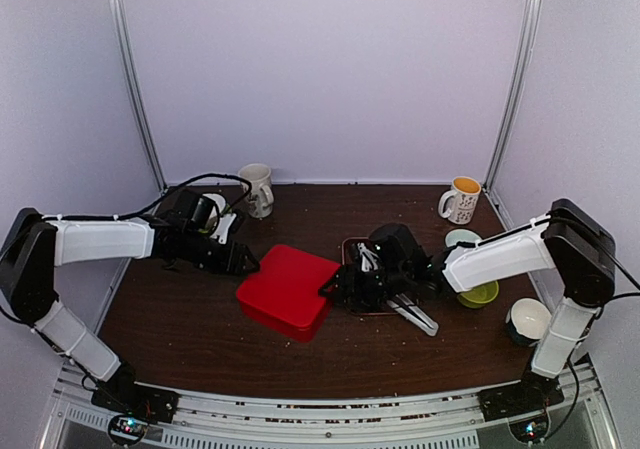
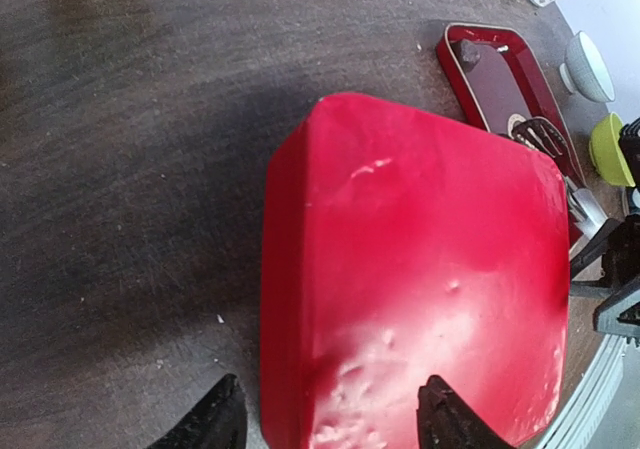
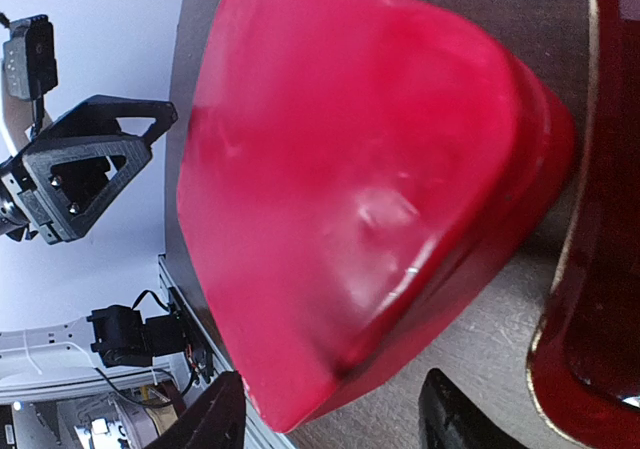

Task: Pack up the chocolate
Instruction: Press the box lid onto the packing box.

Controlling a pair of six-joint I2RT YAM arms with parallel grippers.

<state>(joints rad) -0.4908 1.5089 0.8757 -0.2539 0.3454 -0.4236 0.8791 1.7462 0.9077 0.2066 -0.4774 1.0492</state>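
Red box point(image 1: 288, 287), left gripper point(image 2: 328, 421) spread, right gripper point(image 3: 328, 414) spread

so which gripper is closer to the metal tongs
Right. The right gripper is right of the red box, beside the metal tongs; the left gripper is across the box, at its left edge.

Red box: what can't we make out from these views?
- Inside of the red box: every view shows only its outer shell, so contents are hidden.
- The dark tray: top view, the right gripper covers it; right wrist view, cut off by the frame edge.
- The brown lump on the tray: left wrist view, too small to identify.
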